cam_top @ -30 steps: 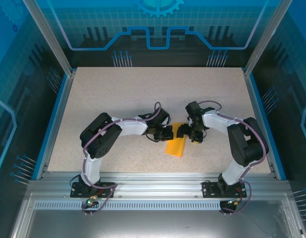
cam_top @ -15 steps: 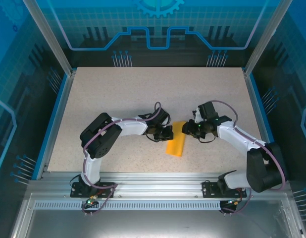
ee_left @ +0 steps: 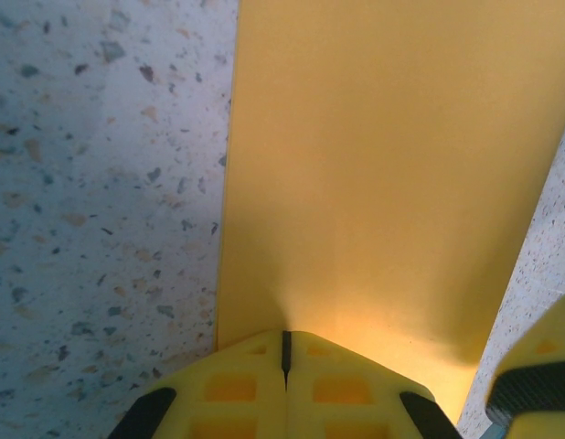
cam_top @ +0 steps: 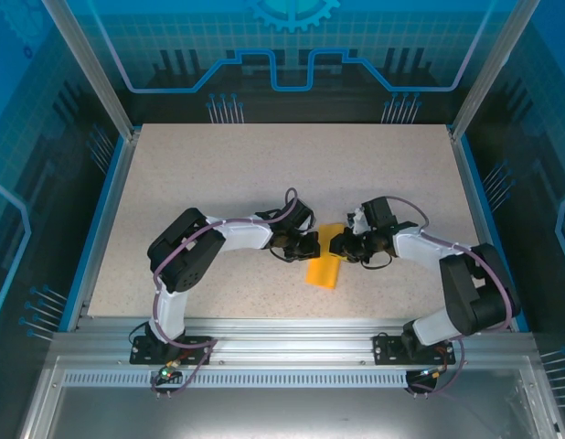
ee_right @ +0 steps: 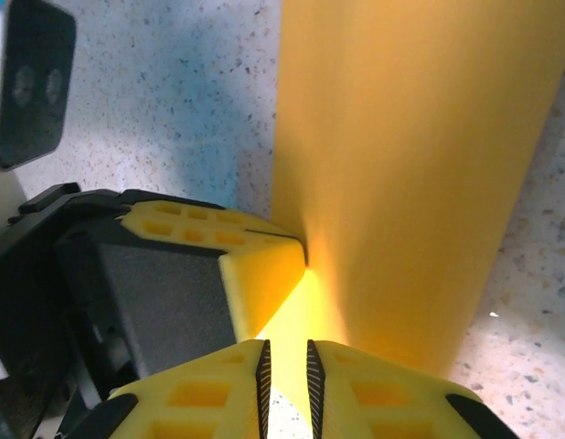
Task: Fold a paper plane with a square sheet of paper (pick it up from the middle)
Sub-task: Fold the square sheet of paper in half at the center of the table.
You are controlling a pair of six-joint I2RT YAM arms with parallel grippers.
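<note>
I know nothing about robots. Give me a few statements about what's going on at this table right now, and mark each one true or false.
1. The paper is orange-yellow. True.
2. The paper lies spread out as a full square. False: it shows as a narrow oblong, longer than it is wide.
3. The left gripper has its fingers pressed together. True.
4. The two grippers wait at opposite edges of the table. False: the left gripper and the right gripper face each other across the paper, near the table's middle.

A robot lab cell: speckled table [cam_top: 218,174] walled by blue circuit-print panels [cam_top: 292,55], aluminium framing [cam_top: 282,343].
</note>
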